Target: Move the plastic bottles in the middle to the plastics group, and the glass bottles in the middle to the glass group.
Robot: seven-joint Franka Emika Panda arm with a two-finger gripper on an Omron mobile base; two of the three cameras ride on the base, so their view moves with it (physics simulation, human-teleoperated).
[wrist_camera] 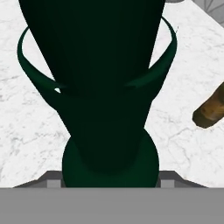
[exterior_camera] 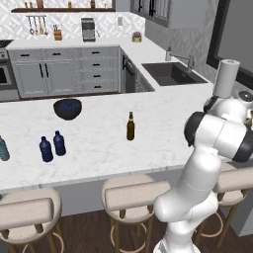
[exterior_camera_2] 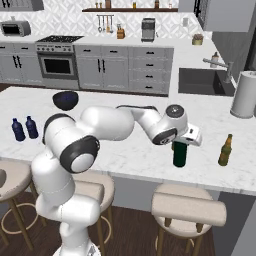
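Green wine-type bottle (exterior_camera_2: 179, 154) stands upright on the white marble counter (exterior_camera_2: 125, 150) near its front edge, with the gripper (exterior_camera_2: 181, 142) set down over its upper part; the amber beer-type bottle (exterior_camera_2: 225, 150) of the glass group stands near on the same counter, toward the paper-towel roll (exterior_camera_2: 244, 94). In the hand view the bottle's dark neck and shoulder (wrist_camera: 105, 87) run straight up from between the fingers, so the neck lies between them and centred; the tips themselves are hidden behind the glass, and whether they press the neck or stand just off it cannot be told. The step in hand appears to be carrying this glass bottle to the glass group. If it is gripped, the next move calls for a short travel toward the amber bottle, kept upright, and a set-down beside it without knocking it. The brown long-necked bottle (exterior_camera: 130, 126) waits mid-counter, and two dark blue bottles (exterior_camera: 52, 147) stand close together to the left.
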